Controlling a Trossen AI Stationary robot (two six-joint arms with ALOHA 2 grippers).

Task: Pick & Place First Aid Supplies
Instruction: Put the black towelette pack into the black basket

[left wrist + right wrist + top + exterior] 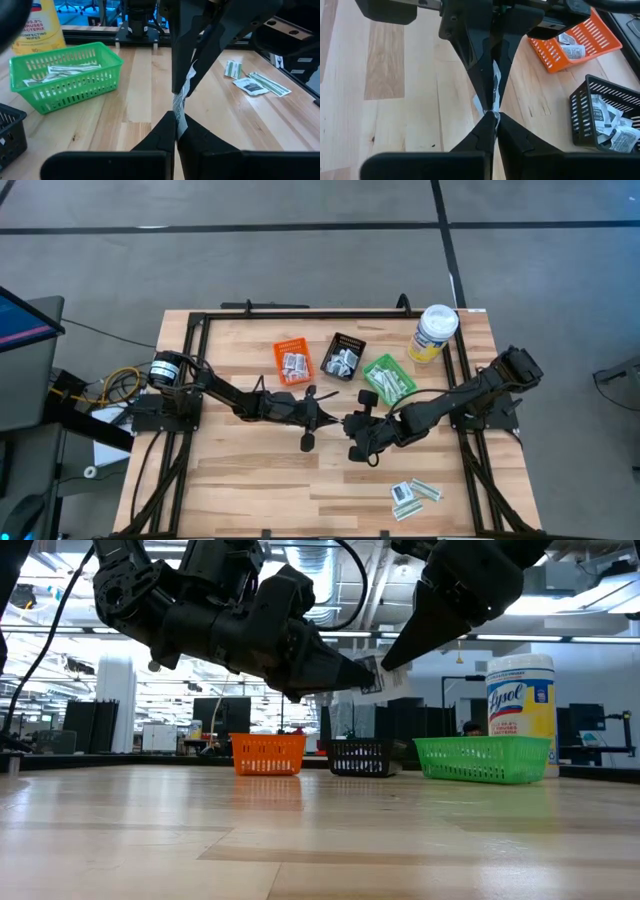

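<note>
1. Mid-frame in the high view, above bare tabletop (250, 480), the left claw (322, 417) and right claw (347, 423) meet, both pinched shut on one white packet (180, 102) with dark print.
2. Open wood surrounds them; the orange bin (293, 361), black bin (344, 357) and green bin (389, 379) sit toward the upper frame, with loose packets (413, 493) at lower right.
3. Seen from the wrists, the packet's long axis runs claw to claw.

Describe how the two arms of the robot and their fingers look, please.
Both arms are dark, almost black, built of jointed segments. The left arm has a silver round motor housing at its base, with yellow and orange cables beside it. The right arm is black all over. Each ends in two black, wedge-shaped fingers, flat on their inner faces and narrowing to the tips.
</note>
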